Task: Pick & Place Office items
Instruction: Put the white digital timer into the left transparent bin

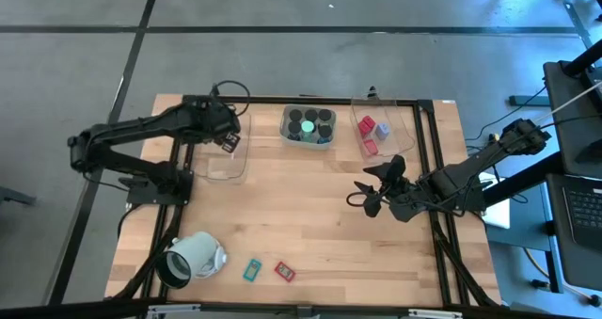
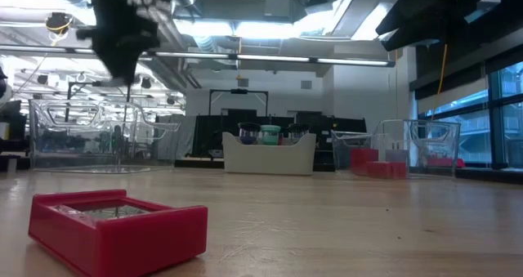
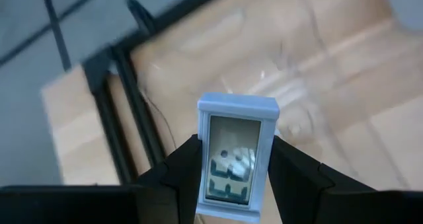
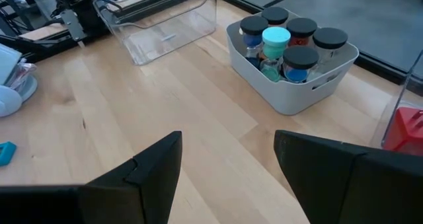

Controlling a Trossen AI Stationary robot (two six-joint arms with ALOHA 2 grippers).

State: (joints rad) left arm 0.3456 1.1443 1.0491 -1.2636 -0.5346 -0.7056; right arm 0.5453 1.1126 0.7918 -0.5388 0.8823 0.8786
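My left gripper point(image 1: 229, 136) hangs over the left clear tray point(image 1: 226, 159) and is shut on a white flat rectangle point(image 3: 236, 154) with a clear window. It also shows high up in the low view as the left gripper point(image 2: 124, 44). My right gripper point(image 4: 228, 159) is open and touches nothing; in the high view the right gripper point(image 1: 374, 189) sits above bare table right of centre. A teal rectangle point(image 1: 251, 269) and a red rectangle point(image 1: 284, 271) lie flat near the near edge. Black cylinders point(image 1: 308, 123) stand in a white bin point(image 4: 291, 95). Red blocks and a pale blue cube point(image 1: 382, 129) lie in the right clear tray. My left gripper pinches the white flat rectangle between its two fingers point(image 3: 188, 174), one on each long side edge point(image 3: 203, 159), with the windowed face turned to the wrist camera. The fingers point down from above. The piece is lifted clear, above the clear tray's floor.
A large mint-white hollow cylinder point(image 1: 193, 256) lies on its side at the near left corner. The red rectangle point(image 2: 118, 228) fills the low view's foreground. The middle of the wooden table point(image 1: 301, 215) is bare. Black frame rails run along the table's sides.
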